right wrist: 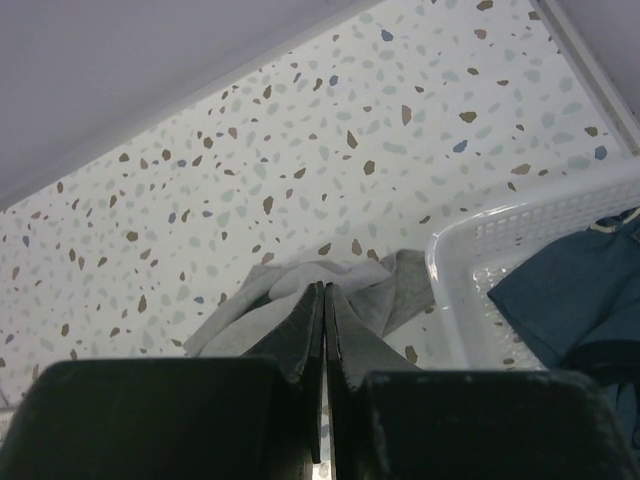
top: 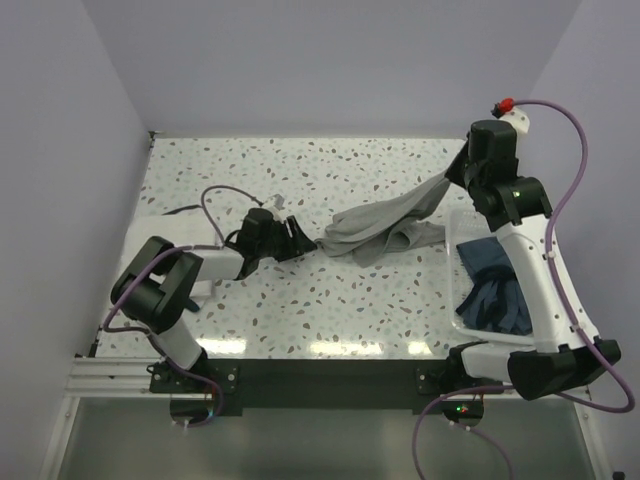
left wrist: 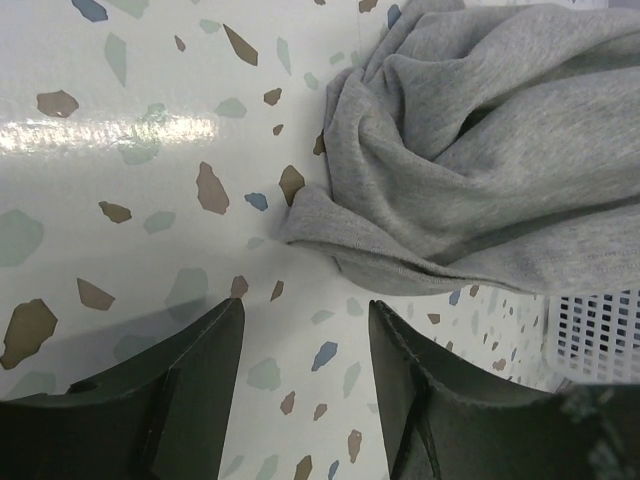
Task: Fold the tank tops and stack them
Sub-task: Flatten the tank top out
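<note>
Your right gripper (right wrist: 323, 292) pinches the soft, crumpled grey top (top: 380, 230) beside the lattice basket (right wrist: 520, 225); your left gripper (left wrist: 305, 320) gapes near it.

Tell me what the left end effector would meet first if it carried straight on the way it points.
Most likely the near folded edge of the grey tank top. The left end effector is open and aimed at it, with only bare speckled table between them. Its height above the table is unclear.
</note>
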